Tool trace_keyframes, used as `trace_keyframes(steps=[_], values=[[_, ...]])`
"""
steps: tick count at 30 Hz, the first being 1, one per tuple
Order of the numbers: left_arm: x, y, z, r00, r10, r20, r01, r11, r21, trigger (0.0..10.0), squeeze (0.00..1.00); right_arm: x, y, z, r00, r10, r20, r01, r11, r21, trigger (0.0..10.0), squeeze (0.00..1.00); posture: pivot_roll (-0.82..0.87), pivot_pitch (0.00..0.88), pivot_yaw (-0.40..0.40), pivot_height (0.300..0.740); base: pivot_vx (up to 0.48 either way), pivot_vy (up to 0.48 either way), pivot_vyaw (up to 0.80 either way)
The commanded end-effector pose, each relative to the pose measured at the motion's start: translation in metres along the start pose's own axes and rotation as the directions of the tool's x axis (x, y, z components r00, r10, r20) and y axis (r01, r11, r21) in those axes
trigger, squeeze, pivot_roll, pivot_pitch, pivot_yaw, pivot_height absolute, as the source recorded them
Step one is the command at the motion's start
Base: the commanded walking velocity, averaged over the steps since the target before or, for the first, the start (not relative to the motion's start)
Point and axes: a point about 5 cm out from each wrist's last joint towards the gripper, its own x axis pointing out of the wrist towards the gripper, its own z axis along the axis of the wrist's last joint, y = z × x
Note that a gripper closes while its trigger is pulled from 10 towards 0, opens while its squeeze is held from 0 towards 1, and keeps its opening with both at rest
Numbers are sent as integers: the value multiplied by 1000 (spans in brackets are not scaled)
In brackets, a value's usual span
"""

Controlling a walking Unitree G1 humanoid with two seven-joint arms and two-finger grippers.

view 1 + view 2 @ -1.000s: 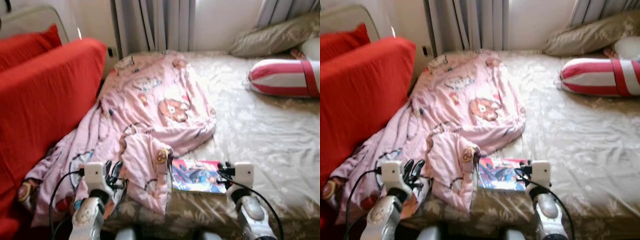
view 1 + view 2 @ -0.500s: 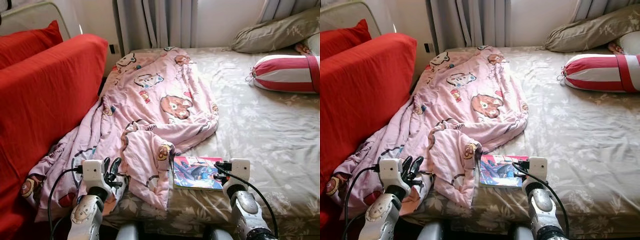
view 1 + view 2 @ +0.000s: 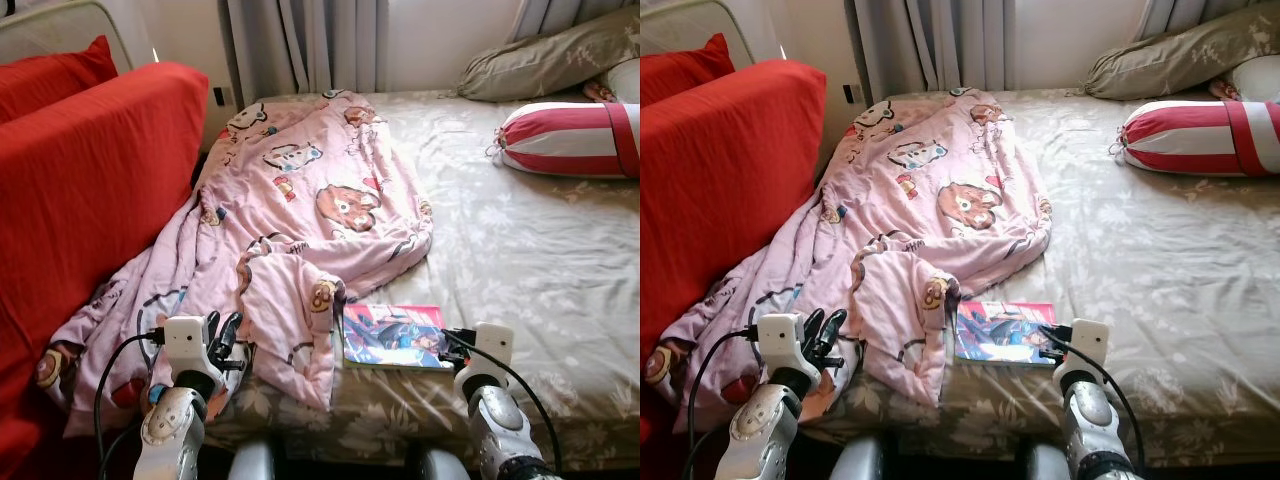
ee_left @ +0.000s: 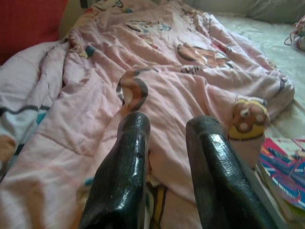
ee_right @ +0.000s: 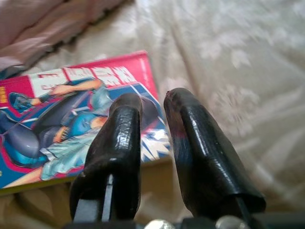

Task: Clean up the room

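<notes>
A pink cartoon-print blanket [image 3: 300,200] lies crumpled along the left side of the bed, with one corner hanging over the front edge. A colourful comic book [image 3: 395,338] lies flat on the sheet by that corner. My left gripper [image 3: 222,333] hovers low over the blanket's front part. In the left wrist view its fingers [image 4: 133,143] are apart, with nothing between them. My right gripper [image 3: 448,343] is at the book's right front corner. Its fingers [image 5: 190,129] stand slightly apart just above the book [image 5: 71,100], holding nothing.
The bed [image 3: 520,260] has a beige floral sheet. A red-and-white striped bolster [image 3: 570,140] and an olive pillow [image 3: 540,65] lie at the far right. A red sofa [image 3: 90,180] stands close on the left, and grey curtains [image 3: 300,45] hang behind.
The picture was blurred a second ago and is now sharp, and the whole view has shifted slightly. My left arm holds about the same pose over the blanket, and my right gripper has turned a little and moved lower by the book.
</notes>
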Motion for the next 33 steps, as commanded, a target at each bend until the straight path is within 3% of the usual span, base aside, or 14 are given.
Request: trace_keyframes(steps=[1, 2, 3, 9, 10, 15, 16, 22, 23, 24, 33], values=[[-3, 3, 3, 1000, 3, -1, -3, 1000, 19, 10000, 0, 0, -1, -1, 1000, -4, -11, 4, 997, 79, 10000, 1000, 101, 44, 61, 586, 0, 0, 0], [-7, 4, 2, 1000, 6, -10, -5, 1000, 24, 10000, 0, 2, -5, 1, 999, -36, -17, 38, 984, 176, 10000, 1000, 106, 49, 63, 586, 0, 0, 0], [-9, 5, 1, 1000, 6, -13, -6, 1000, 26, 10000, 0, 2, -7, 1, 999, -47, -19, 50, 979, 197, 10000, 1000, 111, 54, 65, 586, 0, 0, 0], [-24, 7, 3, 1000, 8, -27, -7, 999, 41, 10000, 0, 3, -7, 3, 999, -48, -20, 51, 978, 201, 10000, 1000, 136, 88, 82, 586, 0, 0, 0], [-27, 8, 4, 999, 7, -34, -5, 999, 45, 10000, 0, 5, -3, 6, 999, -28, -19, 31, 976, 214, 10000, 0, 142, 99, 87, 586, 0, 0, 0], [-32, 7, 5, 999, 5, -43, -3, 999, 49, 10000, 0, 7, 3, 9, 1000, -9, -13, 12, 971, 240, 10000, 0, 155, 120, 95, 586, 0, 0, 0], [-33, 7, 5, 999, 6, -46, -3, 999, 49, 10000, 0, 8, 6, 11, 1000, 2, -6, 0, 966, 257, 10000, 1000, 161, 129, 98, 586, 0, 0, 0], [-40, 7, 7, 998, 11, -63, -8, 999, 50, 10000, 0, 11, 14, 16, 1000, 24, 10, -26, 962, 272, 10000, 1000, 173, 149, 101, 586, 0, 0, 0], [-42, 7, 8, 998, 13, -68, -9, 999, 50, 10000, 0, 11, 13, 17, 1000, 19, 12, -21, 962, 271, 10000, 282, 177, 155, 101, 586, 0, 0, 0], [-44, 7, 8, 997, 15, -72, -12, 999, 49, 10000, 0, 11, 13, 17, 1000, 14, 14, -17, 962, 274, 10000, 0, 180, 159, 102, 586, 0, 0, 0], [-58, 7, 7, 995, 27, -98, -22, 999, 48, 10000, 0, 13, 10, 23, 999, 14, 30, -22, 960, 280, 10000, 0, 196, 187, 102, 586, 0, 0, 0]])
